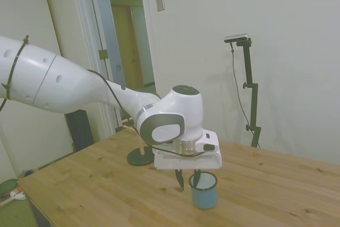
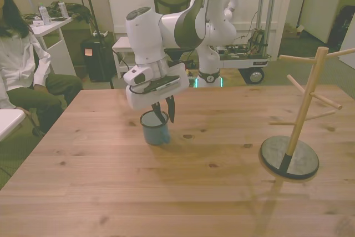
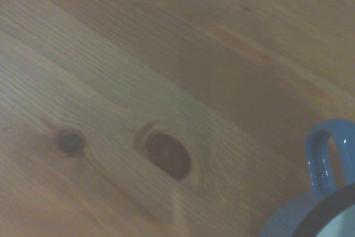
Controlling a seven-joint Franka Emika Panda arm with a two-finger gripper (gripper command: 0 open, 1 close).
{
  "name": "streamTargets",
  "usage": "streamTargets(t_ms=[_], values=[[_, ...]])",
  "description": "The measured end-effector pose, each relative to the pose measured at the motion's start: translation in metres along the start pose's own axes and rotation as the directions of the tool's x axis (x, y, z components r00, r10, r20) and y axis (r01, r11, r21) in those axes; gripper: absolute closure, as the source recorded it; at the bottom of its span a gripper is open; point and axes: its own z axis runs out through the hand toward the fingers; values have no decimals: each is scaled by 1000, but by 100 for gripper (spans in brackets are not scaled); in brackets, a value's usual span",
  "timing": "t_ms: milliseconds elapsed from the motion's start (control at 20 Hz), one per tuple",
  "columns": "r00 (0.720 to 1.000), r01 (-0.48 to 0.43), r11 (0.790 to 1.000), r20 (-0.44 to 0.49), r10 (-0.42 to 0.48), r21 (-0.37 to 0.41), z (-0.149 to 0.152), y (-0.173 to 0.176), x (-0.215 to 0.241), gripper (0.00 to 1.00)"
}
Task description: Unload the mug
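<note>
Standing upright on the wooden surface (image 2: pixel 111 192), the light-blue mug (image 2: pixel 155 131) is being seen toward the front view's left, well apart from the bare wooden mug tree (image 2: pixel 302 116) at the front view's right. Its small handle (image 3: pixel 324 156) is being shown close up in the wrist view, just beside a dark knot in the wood (image 3: pixel 168 155).

The end effector (image 1: pixel 188 179) is being held low over the mug, its dark fingers (image 2: pixel 169 109) parted: one is reaching inside the rim and the other is hanging just outside the wall, so the rim is being straddled. Whether the pads are touching the wall cannot be told, and the mug is not judged to be clamped.

The mug is judged already unloaded, with only the withdrawal left. The risk is being carried by that inner finger: if the arm is drawn sideways before it is raised, the rim could be caught and the light mug tipped or dragged. A seated person (image 2: pixel 19 59) is being seen beyond the surface at the front view's left
</note>
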Motion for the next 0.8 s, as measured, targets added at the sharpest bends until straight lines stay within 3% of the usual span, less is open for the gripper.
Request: streamTargets(t_ms=[250, 500, 600, 800], values=[[999, 36, 999, -26, -35, 33, -57, -22, -15, 0], [993, 121, 967, -19, -120, 225, -115, -64, -47, 0], [996, 82, 964, -43, -74, 253, -122, -60, -52, 0], [994, -54, 971, -83, 75, 231, -111, -37, -56, 0]])
